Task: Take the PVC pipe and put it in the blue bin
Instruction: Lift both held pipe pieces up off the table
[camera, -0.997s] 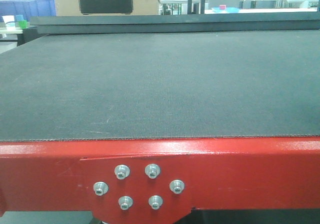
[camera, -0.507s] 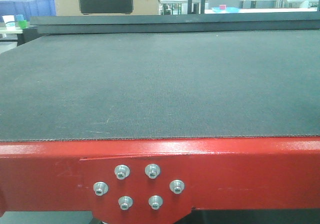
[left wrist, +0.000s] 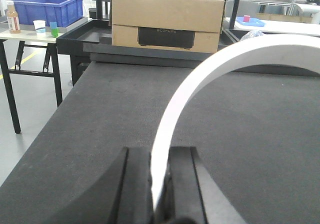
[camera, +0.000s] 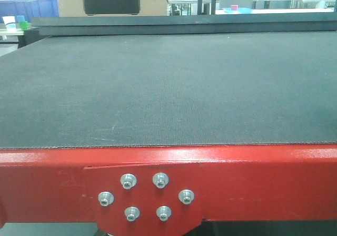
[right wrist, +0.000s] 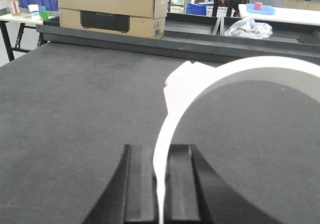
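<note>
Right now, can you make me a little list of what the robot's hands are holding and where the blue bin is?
left gripper: shut on a white curved piece, probably the PVC pipe
right gripper: shut on a white curved piece too; same one or another, cannot tell
blue bin: on a side table past the black mat's far left corner
cardboard box: at the mat's far edge
pipe in bin: not yet
</note>
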Available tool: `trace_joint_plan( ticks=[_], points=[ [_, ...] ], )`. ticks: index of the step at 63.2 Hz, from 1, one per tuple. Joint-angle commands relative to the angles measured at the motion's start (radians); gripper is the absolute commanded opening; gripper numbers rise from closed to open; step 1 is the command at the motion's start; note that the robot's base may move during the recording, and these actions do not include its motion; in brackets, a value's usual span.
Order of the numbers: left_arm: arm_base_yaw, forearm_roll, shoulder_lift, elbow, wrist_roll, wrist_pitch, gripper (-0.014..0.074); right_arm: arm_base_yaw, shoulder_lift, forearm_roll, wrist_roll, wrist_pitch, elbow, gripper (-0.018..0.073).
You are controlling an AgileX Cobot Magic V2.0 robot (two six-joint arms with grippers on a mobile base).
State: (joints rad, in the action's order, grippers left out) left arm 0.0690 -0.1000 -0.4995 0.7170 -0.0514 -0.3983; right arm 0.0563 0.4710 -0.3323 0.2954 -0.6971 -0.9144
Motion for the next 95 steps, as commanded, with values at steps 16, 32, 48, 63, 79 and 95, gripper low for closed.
trace_joint_plan(
  ticks=[16, 32, 48, 63, 79, 95],
  points=[
    [0.003, -0.010, 0.007, 0.002, 0.002, 0.025, -0.0111, 0.001, -0.005, -0.003, 0.000, 0.015, 0.000, -0.0169],
    [0.003, -0.010, 0.007, 0.002, 0.002, 0.025, -0.0111, 0.001, -0.005, -0.003, 0.000, 0.015, 0.000, -0.0169],
    [0.003, -0.010, 0.007, 0.002, 0.002, 0.025, -0.0111, 0.001, -0.005, -0.003, 0.000, 0.015, 0.000, -0.0169],
    [0.003, -0.010, 0.007, 0.002, 0.002, 0.025, -0.0111, 0.001, -0.005, -0.003, 0.000, 0.015, 0.000, -0.0169],
    [0.003, -0.010, 0.007, 0.002, 0.002, 0.025, -0.0111, 0.001, -0.005, -0.003, 0.000, 0.015, 0.000, -0.0169],
    [0.003, -0.010, 0.007, 0.002, 0.002, 0.025, -0.0111, 0.001, -0.005, -0.003, 0.000, 0.015, 0.000, -0.0169]
  ],
)
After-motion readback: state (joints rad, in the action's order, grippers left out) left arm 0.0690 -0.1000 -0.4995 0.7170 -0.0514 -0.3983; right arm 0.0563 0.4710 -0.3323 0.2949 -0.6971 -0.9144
